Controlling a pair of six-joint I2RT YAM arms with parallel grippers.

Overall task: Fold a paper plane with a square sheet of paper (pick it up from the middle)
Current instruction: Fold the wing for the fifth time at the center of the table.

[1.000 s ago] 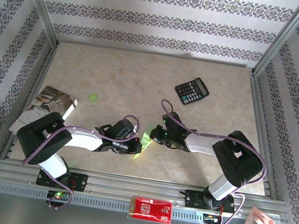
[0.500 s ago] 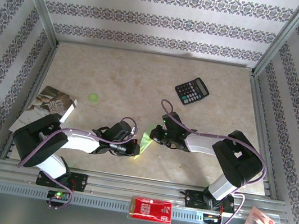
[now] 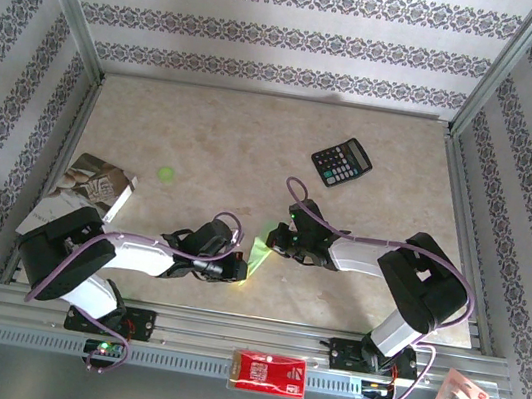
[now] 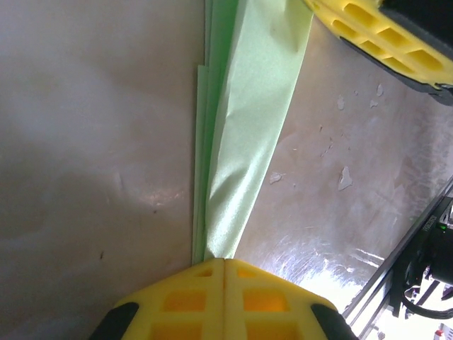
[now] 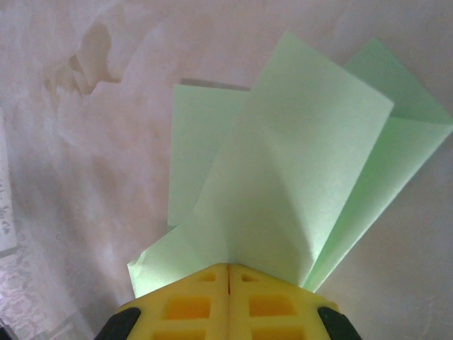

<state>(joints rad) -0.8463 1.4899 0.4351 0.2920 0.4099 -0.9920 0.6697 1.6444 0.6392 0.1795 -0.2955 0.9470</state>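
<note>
Yellow pads of my left gripper [image 4: 224, 263] are pinched shut on one end of the folded green paper [image 4: 241, 142]. My right gripper [image 5: 228, 268] clamps its opposite edge. I see the paper between both arms near the table's [image 3: 206, 129] front edge, well apart from the black calculator [image 3: 342, 162].

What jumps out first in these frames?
The partly folded light green paper sheet, at the front middle of the beige table, is pinched from both sides: left gripper and right gripper are each shut on it. A black rectangular calculator lies farther back, to the right.
</note>
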